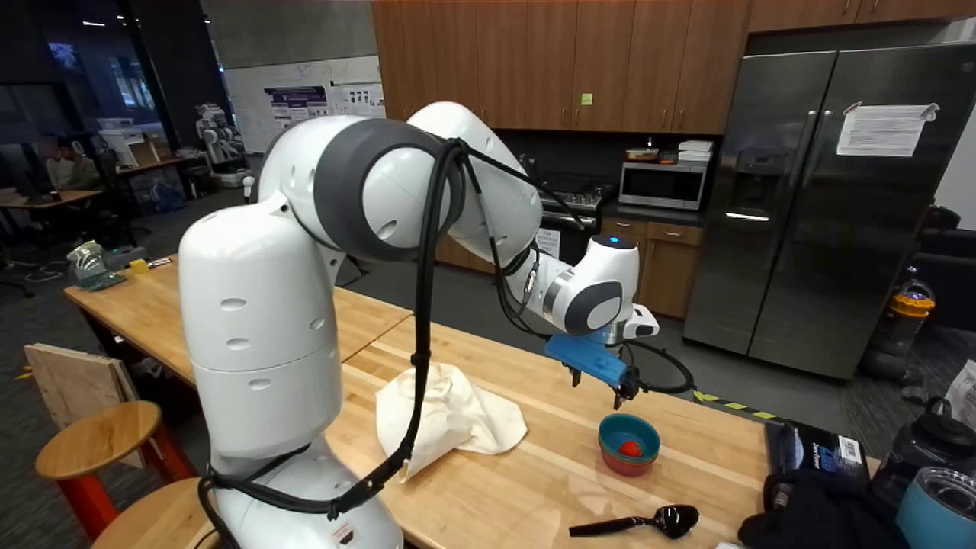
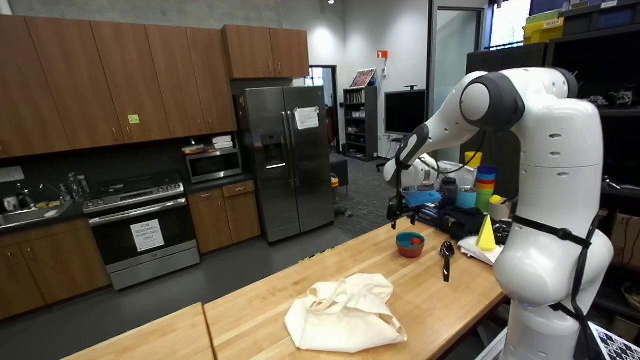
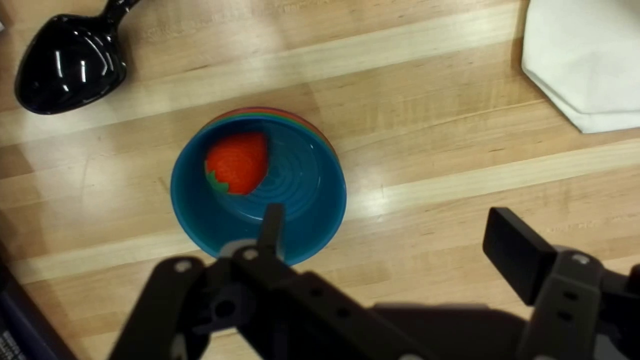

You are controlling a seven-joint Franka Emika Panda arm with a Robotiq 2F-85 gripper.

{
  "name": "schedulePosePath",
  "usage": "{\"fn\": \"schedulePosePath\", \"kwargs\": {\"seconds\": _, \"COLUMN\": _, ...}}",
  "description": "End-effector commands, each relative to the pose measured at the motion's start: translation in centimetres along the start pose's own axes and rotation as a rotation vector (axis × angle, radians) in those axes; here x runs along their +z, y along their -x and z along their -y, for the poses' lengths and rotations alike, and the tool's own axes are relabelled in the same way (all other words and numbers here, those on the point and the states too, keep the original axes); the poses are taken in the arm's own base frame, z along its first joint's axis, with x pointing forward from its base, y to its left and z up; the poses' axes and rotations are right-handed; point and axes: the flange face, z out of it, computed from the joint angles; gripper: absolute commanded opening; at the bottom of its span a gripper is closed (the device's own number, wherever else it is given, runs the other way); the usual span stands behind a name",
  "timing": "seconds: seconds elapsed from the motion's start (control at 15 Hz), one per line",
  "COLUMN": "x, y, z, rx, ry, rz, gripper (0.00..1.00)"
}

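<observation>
Teal bowl (image 3: pixel 300 172) sits at the top of a small nested stack; thin green and orange rims show under its lip, with a red bowl (image 1: pixel 627 467) below; the stack stands upright on the wooden bench (image 1: pixel 534 496). Red strawberry (image 3: pixel 239 162), green leaves showing, lies inside the teal bowl, toward the left wall in the wrist view. Tool (image 1: pixel 598 390) hangs above the bench, apart from the stack; its fingers (image 3: pixel 520 255) stand spread wide, gripping nothing; in the wrist view one overlaps the near rim of the teal bowl, the other sits off to the right over wood. Black spoon (image 1: pixel 648 521) lies flat on the near side of the stack in an exterior view, close by, not touching; cream cloth bag (image 1: pixel 450 419) lies crumpled to the left, well apart; dark box (image 1: pixel 812 450), black bottle (image 1: pixel 926 450) and blue tumbler (image 1: pixel 934 518) gather at the right end; beyond the bench, a dark steel fridge (image 1: pixel 793 221) stands far right, microwave (image 1: pixel 662 185) to its left.
</observation>
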Motion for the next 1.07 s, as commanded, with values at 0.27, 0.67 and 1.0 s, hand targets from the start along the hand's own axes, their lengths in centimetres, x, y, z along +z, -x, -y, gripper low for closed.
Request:
{"fn": "schedulePosePath", "kwargs": {"seconds": 0.27, "x": 0.0, "y": 0.0, "z": 0.2, "rx": -0.002, "ry": 0.0, "rz": 0.001, "gripper": 1.0}}
{"fn": "schedulePosePath", "kwargs": {"seconds": 0.67, "x": 0.3, "y": -1.3, "z": -1.1, "rx": 0.062, "ry": 0.109, "rz": -0.044, "gripper": 1.0}}
{"fn": "schedulePosePath", "kwargs": {"seconds": 1.0, "x": 1.1, "y": -3.1, "z": -1.9, "rx": 0.051, "ry": 0.102, "rz": -0.102, "gripper": 1.0}}
